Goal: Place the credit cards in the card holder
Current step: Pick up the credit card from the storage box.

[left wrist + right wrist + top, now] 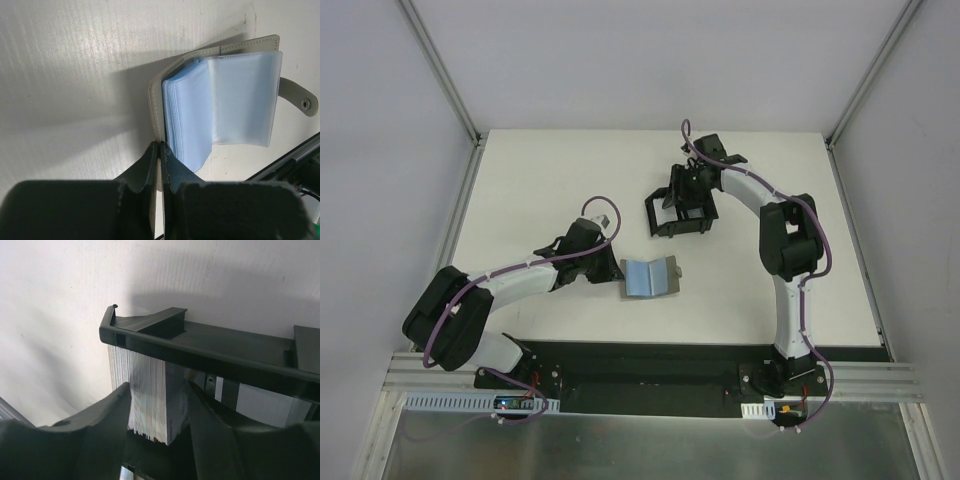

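Observation:
The grey card holder [648,277] lies open on the white table, its pale blue sleeves [220,100] fanned up. My left gripper [158,145] is shut on the edge of the holder's grey cover, at its left side [618,268]. My right gripper [685,215] is lowered into the black tray. In the right wrist view its two fingers are closing around a thick upright stack of whitish credit cards [150,400], gripper [157,390]. A few cards at the stack's left stand outside the left finger.
The black divided tray [200,352] stands at the table's back middle [660,225], with more pale cards in a compartment to the right [262,407]. A black base strip [650,360] runs along the near table edge.

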`<state>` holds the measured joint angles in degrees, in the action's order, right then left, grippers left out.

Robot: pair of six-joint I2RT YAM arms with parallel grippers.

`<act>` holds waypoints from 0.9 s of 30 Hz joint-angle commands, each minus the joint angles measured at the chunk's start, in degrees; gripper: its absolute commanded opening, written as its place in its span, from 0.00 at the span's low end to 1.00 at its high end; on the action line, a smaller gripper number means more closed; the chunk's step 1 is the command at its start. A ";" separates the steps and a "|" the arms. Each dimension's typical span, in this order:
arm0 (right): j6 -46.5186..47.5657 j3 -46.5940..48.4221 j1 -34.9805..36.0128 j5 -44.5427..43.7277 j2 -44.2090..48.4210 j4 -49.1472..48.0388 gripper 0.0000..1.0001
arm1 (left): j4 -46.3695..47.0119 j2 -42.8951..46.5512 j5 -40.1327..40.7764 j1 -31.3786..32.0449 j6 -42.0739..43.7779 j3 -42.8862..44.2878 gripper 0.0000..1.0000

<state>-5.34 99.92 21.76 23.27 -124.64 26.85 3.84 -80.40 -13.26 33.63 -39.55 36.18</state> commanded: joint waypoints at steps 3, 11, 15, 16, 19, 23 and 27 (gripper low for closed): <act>0.51 1.77 0.04 2.66 2.47 -0.05 0.41 | 0.12 -0.72 -0.98 -0.58 0.97 1.96 0.00; 0.60 1.86 -0.05 2.22 3.26 0.75 0.31 | 0.12 -0.72 -0.98 -0.58 1.14 1.70 0.00; 0.60 1.86 -0.05 2.40 3.70 0.83 0.26 | 0.12 -0.90 -1.16 -0.58 1.14 1.78 0.00; 0.51 1.95 -0.05 2.31 3.70 0.83 0.25 | 0.12 -0.90 -1.07 -0.58 1.05 1.78 0.00; 0.51 2.12 0.04 2.49 3.70 1.01 0.22 | 0.12 -1.07 -1.25 -0.58 1.14 1.87 0.00; 0.51 2.12 -0.05 2.66 4.14 1.18 0.19 | 0.12 -1.25 -1.60 -0.58 1.23 1.87 0.00; 0.77 1.77 -0.14 2.13 5.02 1.10 0.16 | 0.12 -1.25 -1.51 -0.58 1.14 1.78 0.00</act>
<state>-5.21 100.07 21.56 24.69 -124.14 27.00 3.86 -81.38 -13.47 33.63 -39.55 36.29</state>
